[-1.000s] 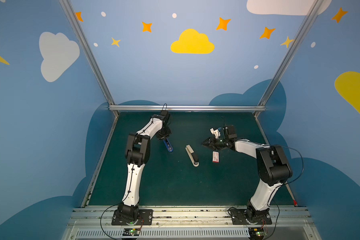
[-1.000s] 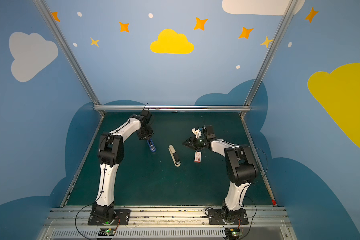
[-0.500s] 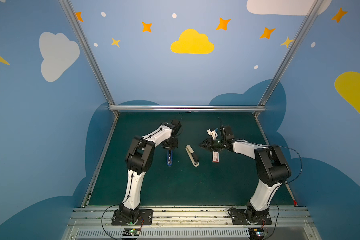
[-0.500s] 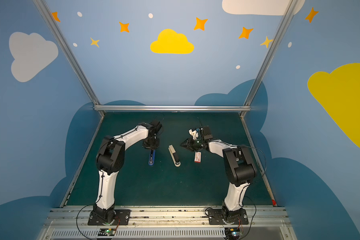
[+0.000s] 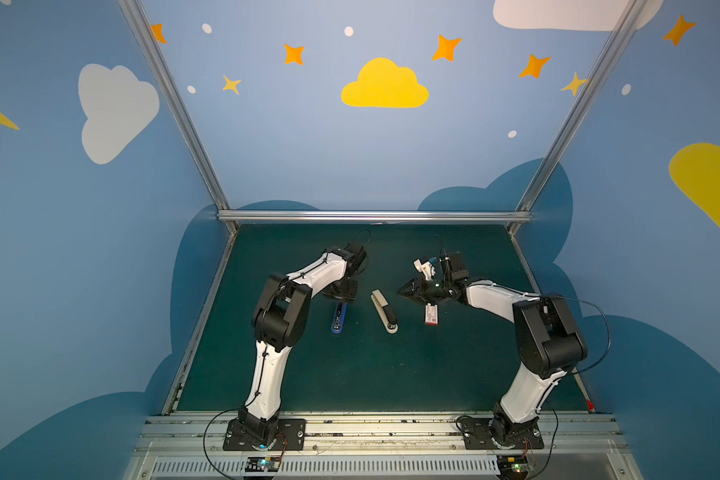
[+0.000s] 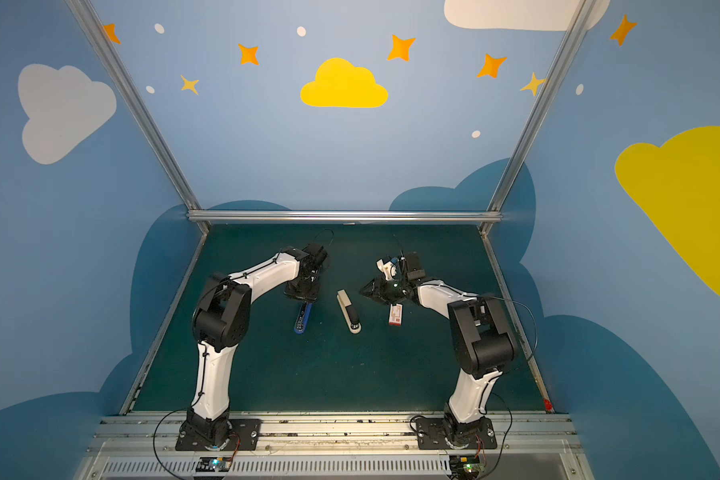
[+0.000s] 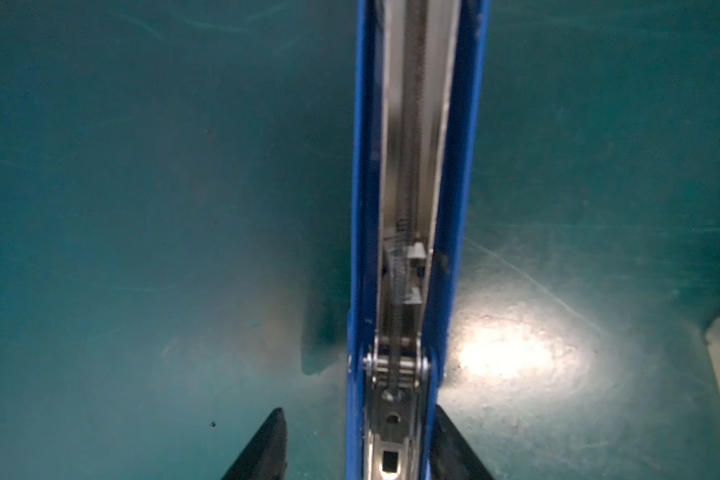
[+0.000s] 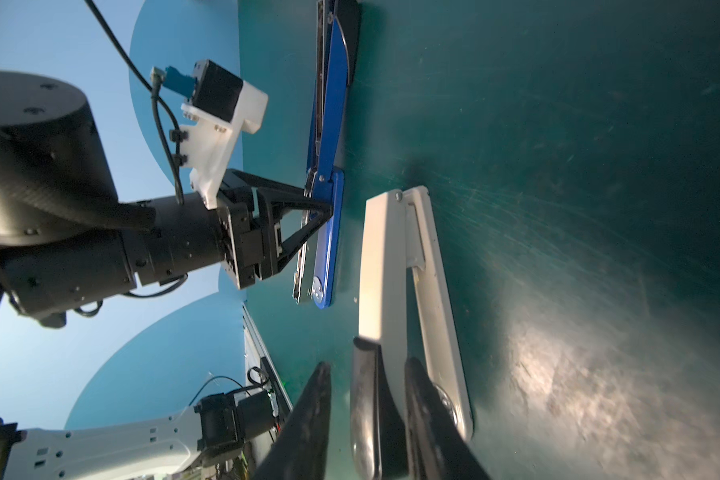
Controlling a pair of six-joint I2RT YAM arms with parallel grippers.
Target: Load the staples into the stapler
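We've got the left gripper (image 7: pixel 358 411) spread astride the hinge of the blue stapler (image 7: pixel 416 166), magazine open. The right gripper (image 8: pixel 366 363) looks part-open and empty, though it's blurry. The staples should be inside the red-and-white box (image 5: pixel 432 318) just beside it. A sloppy pinch could snap the strip.

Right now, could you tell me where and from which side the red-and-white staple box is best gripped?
Probably across its two long sides near the middle, coming straight down. The staple box lies flat on the mat, long axis roughly front to back, so only its narrow width and top are offered. The right hand is the nearer one.
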